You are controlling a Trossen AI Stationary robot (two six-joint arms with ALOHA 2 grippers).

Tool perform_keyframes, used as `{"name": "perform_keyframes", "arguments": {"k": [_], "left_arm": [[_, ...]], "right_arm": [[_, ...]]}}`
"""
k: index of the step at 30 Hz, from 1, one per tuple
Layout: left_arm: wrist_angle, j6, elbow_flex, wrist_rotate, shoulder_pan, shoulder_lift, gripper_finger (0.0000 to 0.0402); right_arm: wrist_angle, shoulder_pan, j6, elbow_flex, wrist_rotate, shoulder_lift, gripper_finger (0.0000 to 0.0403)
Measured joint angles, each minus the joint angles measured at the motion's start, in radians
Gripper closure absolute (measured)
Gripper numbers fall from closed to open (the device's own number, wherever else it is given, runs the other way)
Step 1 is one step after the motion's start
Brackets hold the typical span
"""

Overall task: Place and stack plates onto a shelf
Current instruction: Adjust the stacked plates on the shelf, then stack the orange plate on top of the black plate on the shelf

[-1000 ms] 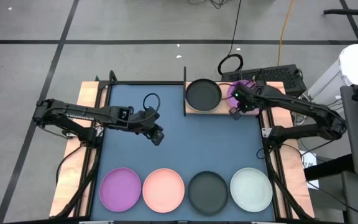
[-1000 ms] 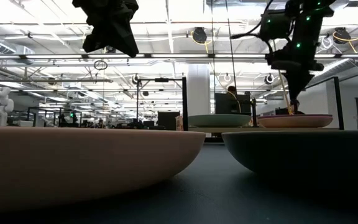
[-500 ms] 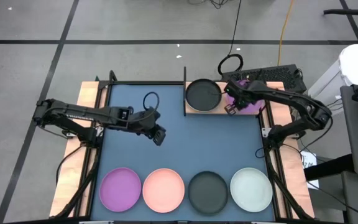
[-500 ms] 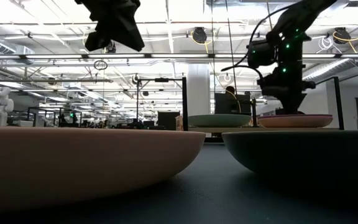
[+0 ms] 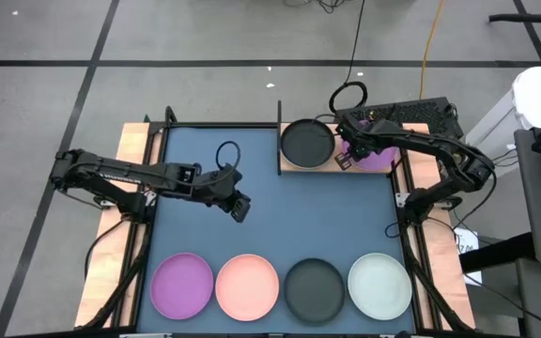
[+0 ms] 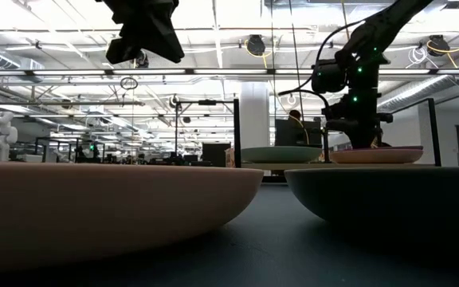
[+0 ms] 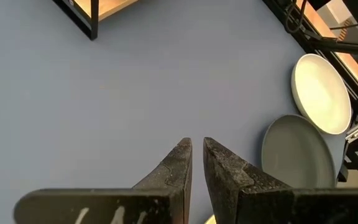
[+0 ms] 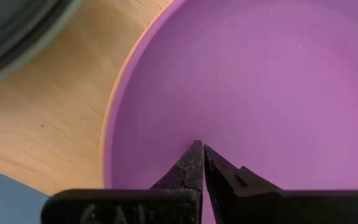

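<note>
- Purple plate (image 5: 380, 156) sits on the wooden shelf (image 5: 294, 165) at about 1 o'clock on the mat (image 5: 270, 216), next to a black plate (image 5: 307, 142); in the right wrist view a peach rim shows around its edge, so it probably tops a pink one, as the stacking asks
- Right gripper (image 5: 347, 156) hangs over that plate's inner rim, at the side facing the black plate, its fingers (image 8: 190, 165) pressed together on nothing; the tips look to be touching or just above the purple surface, likely to nudge the plate square on its stack
- Black plate rests beside the shelf's upright rail (image 5: 280, 136); a pale edge beneath it in the low view hints at a mint plate under it, though I cannot be sure
- Left gripper (image 5: 239, 207) waits above bare mat near 9 o'clock, jaws open only a narrow slit and empty, well apart from everything
- Four plates line the near edge around 6 o'clock: purple (image 5: 181, 285), pink (image 5: 247, 286), black (image 5: 314, 288), mint (image 5: 379, 284), laid singly so each can be picked up in turn
- By my reading the job is about half done
</note>
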State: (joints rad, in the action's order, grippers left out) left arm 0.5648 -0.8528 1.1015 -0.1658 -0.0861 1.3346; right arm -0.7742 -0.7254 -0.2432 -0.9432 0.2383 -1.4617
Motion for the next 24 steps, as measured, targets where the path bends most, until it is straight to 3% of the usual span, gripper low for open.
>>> {"name": "perform_keyframes", "arguments": {"k": [16, 24], "left_arm": [[0.000, 0.010, 0.000, -0.001, 0.000, 0.000, 0.0357], [0.005, 0.012, 0.000, 0.000, 0.000, 0.000, 0.0357]], "right_arm": [[0.050, 0.000, -0.025, 0.002, -0.069, 0.011, 0.0403], [0.040, 0.001, -0.013, -0.010, -0.059, 0.113, 0.0403]]}}
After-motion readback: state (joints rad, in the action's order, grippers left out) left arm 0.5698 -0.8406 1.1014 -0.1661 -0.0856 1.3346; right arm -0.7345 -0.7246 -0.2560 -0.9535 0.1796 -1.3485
